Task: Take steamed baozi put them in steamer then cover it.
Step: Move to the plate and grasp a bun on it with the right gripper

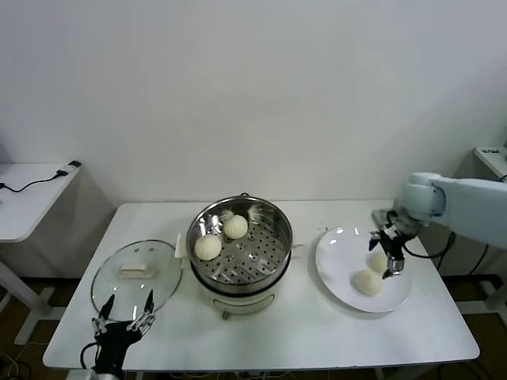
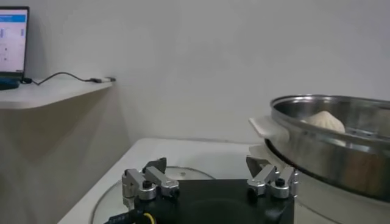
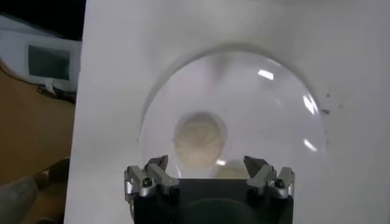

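Note:
The steel steamer [image 1: 283, 237] stands at the table's centre with two white baozi [image 1: 207, 247] [image 1: 235, 226] in its basket. Two more baozi [image 1: 367, 283] [image 1: 375, 264] lie on a white plate [image 1: 337, 253] to its right. My right gripper [image 1: 384, 258] hangs open just above the plate. In the right wrist view, one baozi [image 3: 198, 139] lies ahead of that gripper [image 3: 207, 165] and another [image 3: 228, 173] peeks out between the fingers. The glass cover [image 1: 150, 289] lies flat, left of the steamer. My left gripper [image 1: 127, 313] waits open at the cover's near edge, holding nothing.
The left wrist view shows the open left gripper [image 2: 207, 167], the cover [image 2: 189, 172] ahead of it and the steamer's rim [image 2: 329, 131] with a baozi [image 2: 326, 120] showing over it. A side table [image 1: 32, 194] with a cable stands at far left.

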Robot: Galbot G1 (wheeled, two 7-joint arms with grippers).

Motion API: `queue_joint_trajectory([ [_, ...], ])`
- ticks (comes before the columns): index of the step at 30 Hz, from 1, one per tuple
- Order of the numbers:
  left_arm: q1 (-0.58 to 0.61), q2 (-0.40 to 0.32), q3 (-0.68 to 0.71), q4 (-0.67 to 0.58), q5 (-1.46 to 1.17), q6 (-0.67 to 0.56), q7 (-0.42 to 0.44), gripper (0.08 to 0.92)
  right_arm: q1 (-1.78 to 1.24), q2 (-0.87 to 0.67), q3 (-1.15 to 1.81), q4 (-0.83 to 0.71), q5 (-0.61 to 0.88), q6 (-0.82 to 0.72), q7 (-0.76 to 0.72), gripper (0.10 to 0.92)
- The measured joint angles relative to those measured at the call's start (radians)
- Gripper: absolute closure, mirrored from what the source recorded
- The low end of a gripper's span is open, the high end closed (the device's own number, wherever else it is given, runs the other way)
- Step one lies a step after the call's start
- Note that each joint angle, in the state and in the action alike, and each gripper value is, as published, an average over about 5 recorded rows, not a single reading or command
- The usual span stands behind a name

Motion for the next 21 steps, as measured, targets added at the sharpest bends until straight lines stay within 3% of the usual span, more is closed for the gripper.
queue_joint_trajectory([
  [13, 0.005, -0.004, -0.002, 0.01, 0.004, -0.005, -0.001, 0.177, -0.225, 0.021, 0.172, -0.092, -0.044, -0.043, 0.051, 0.206],
  [21, -0.001, -0.004, 0.001, 0.011, 0.008, 0.0, -0.001, 0.177, -0.258, 0.03, 0.202, -0.105, -0.047, -0.051, 0.054, 0.321],
])
